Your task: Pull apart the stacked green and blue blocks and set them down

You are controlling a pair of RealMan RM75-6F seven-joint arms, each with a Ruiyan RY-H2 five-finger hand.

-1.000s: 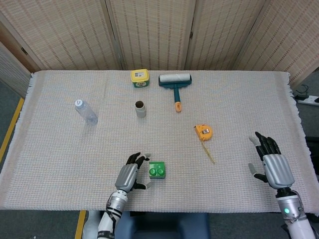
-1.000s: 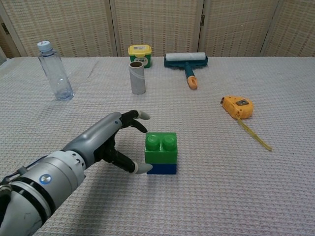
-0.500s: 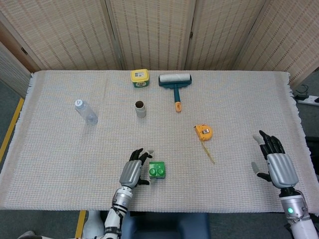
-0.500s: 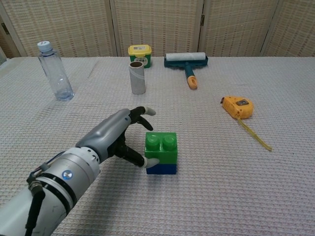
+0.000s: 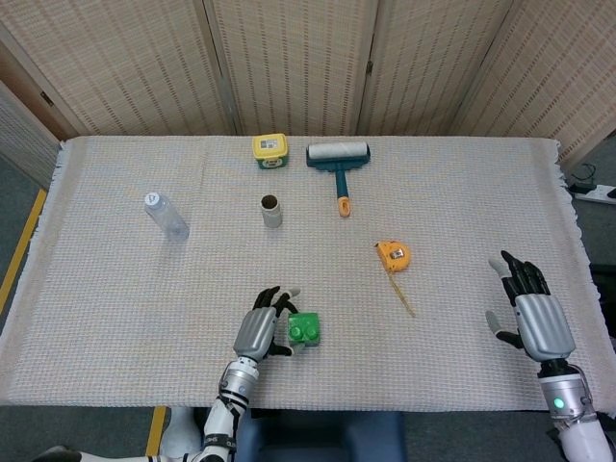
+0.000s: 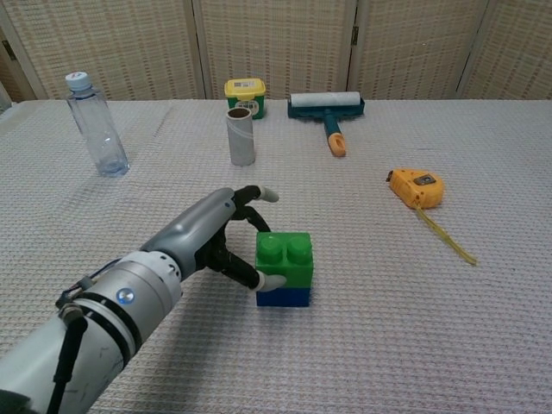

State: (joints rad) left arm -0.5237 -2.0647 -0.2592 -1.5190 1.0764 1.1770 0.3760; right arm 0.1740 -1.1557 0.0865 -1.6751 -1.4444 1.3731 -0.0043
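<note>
A green block (image 5: 305,328) (image 6: 285,256) sits stacked on a blue block (image 6: 285,297) near the table's front edge, left of centre. My left hand (image 5: 260,330) (image 6: 211,237) is at the stack's left side. Its thumb tip touches the lower front-left corner of the green block, and its fingers (image 6: 255,195) arch just behind the block's top left with a gap. The stack rests on the cloth. My right hand (image 5: 532,316) hovers far off at the table's right edge, fingers spread, holding nothing. The chest view does not show it.
A clear bottle (image 5: 166,215) (image 6: 95,136) lies at the left. A cardboard tube (image 5: 271,211) (image 6: 241,136), a yellow tub (image 5: 270,150) and a lint roller (image 5: 338,159) stand at the back. An orange tape measure (image 5: 393,255) (image 6: 417,188) lies right of the stack.
My left hand moved right until its thumb reached the green block, and its fingers came over the block's top left. My right hand drifted slightly toward the near right edge.
</note>
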